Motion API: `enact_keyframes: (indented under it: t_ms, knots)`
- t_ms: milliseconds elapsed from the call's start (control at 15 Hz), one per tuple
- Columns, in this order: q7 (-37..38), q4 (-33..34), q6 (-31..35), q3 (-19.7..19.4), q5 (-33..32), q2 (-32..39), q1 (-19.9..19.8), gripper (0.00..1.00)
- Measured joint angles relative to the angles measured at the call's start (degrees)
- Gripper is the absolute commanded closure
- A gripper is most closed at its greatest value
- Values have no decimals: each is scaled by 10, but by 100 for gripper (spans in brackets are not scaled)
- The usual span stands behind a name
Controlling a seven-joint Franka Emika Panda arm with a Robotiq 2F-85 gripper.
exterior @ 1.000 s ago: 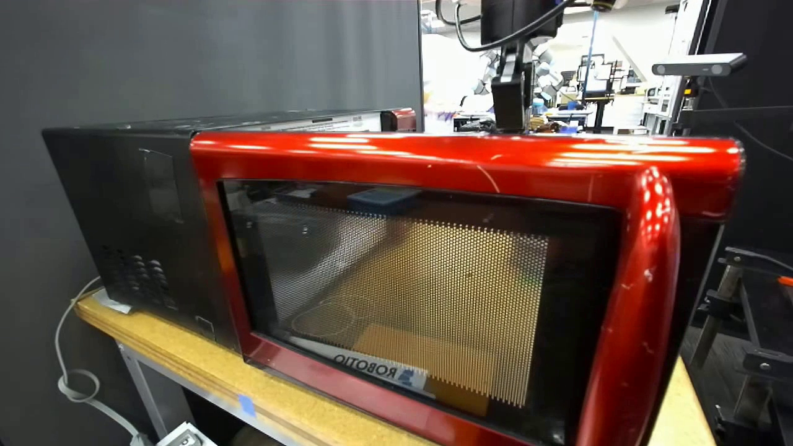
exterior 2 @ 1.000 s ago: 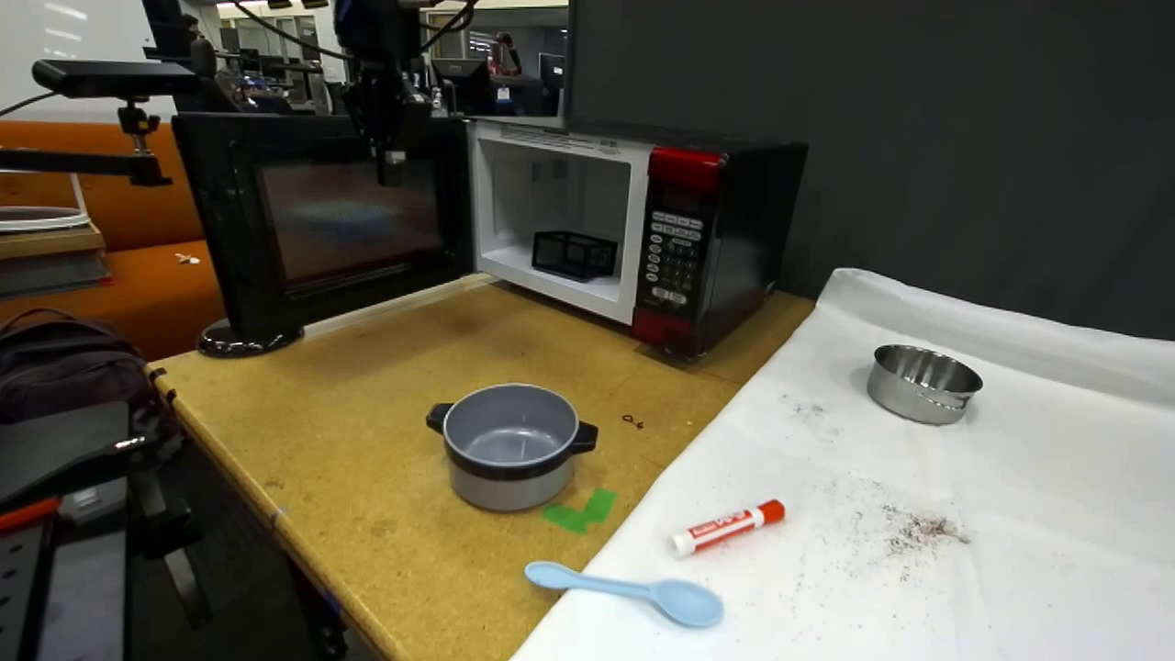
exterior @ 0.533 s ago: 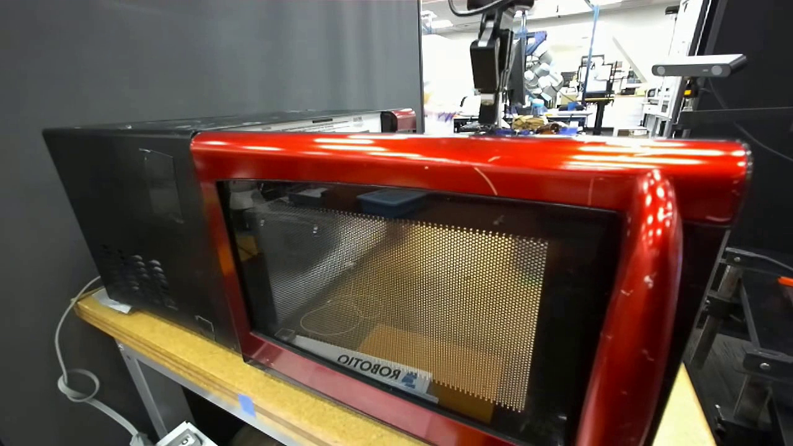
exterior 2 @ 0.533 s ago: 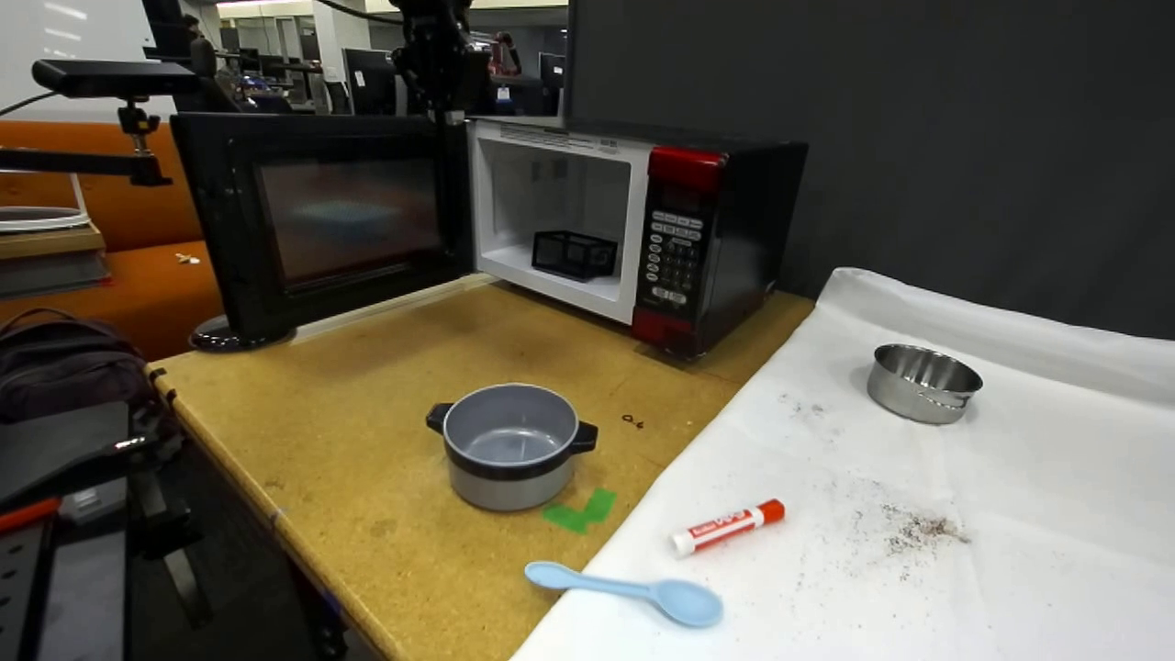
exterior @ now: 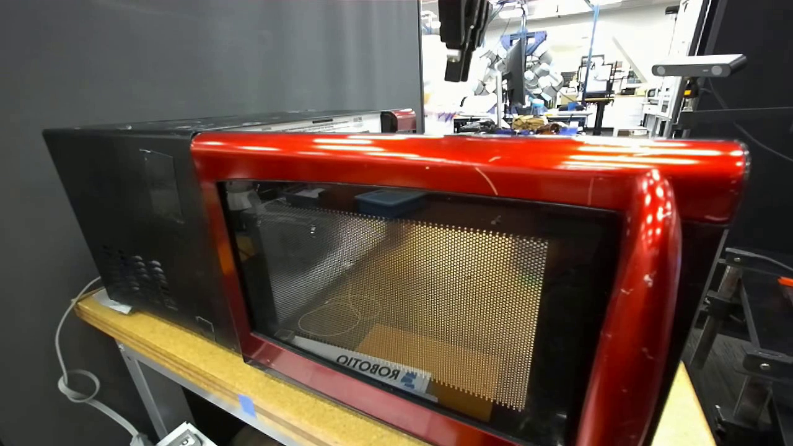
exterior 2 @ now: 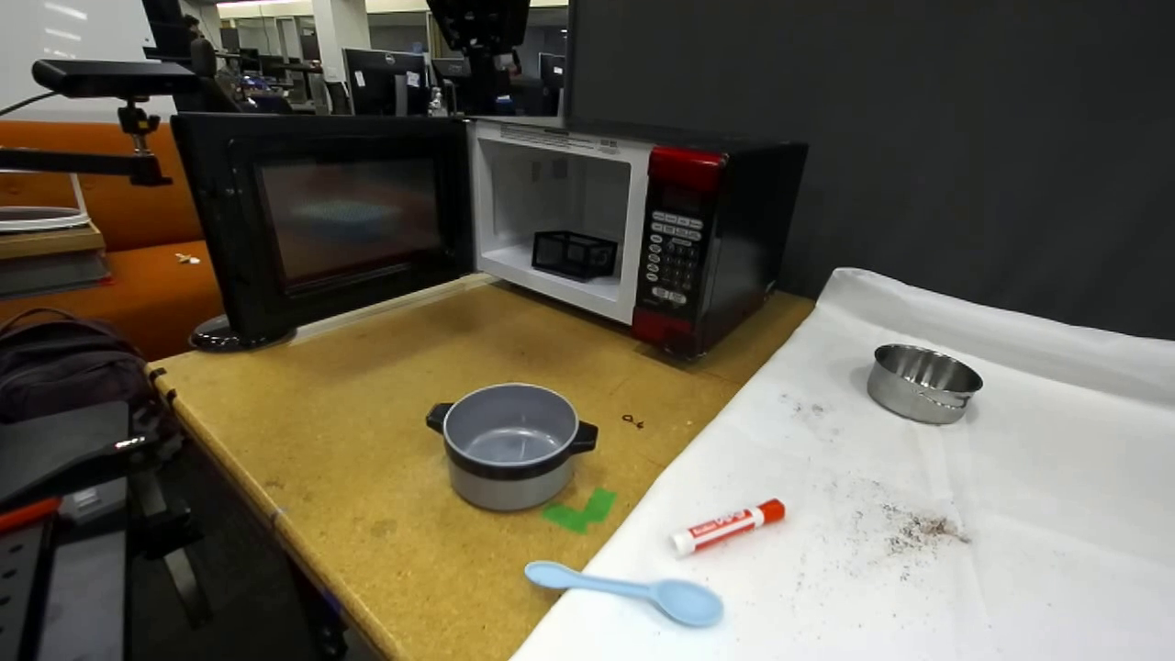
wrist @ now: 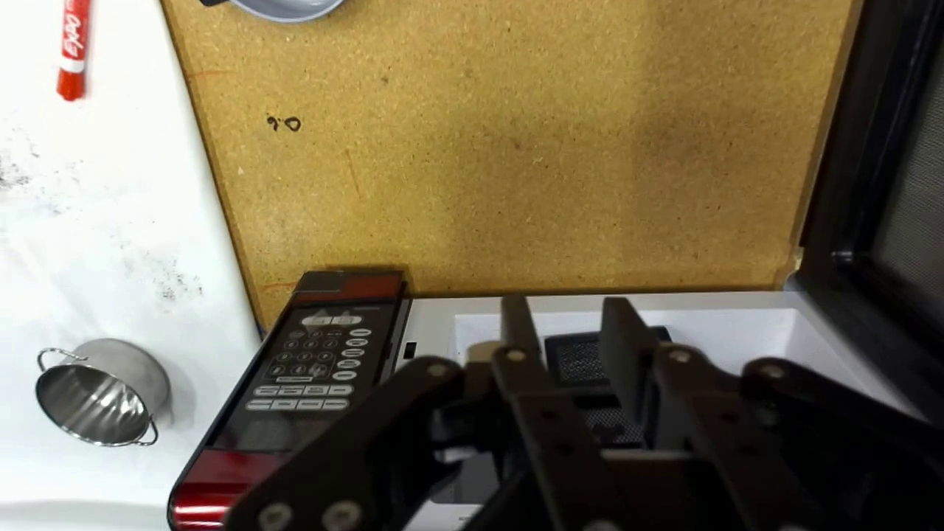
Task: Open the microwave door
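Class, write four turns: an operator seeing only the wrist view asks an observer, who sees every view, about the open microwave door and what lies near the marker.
Operator: My view gives only the dark inner side of the microwave door. What is on its outer face?
Observer: In an exterior view, a thick red handle runs down it.
Operator: The marker is cut off at my top border. What lies near it, outside my picture?
Observer: In an exterior view, a light blue spoon straddles the edge of the white sheet, its tail end over the wooden tabletop.
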Motion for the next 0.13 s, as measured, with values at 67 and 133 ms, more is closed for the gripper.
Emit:
enact_keyframes:
  t_ms: [67, 133]
  knots:
    - [0, 6, -3, -1, 0, 1, -1, 33]
    - [0, 11, -7, -2, 0, 2, -2, 27]
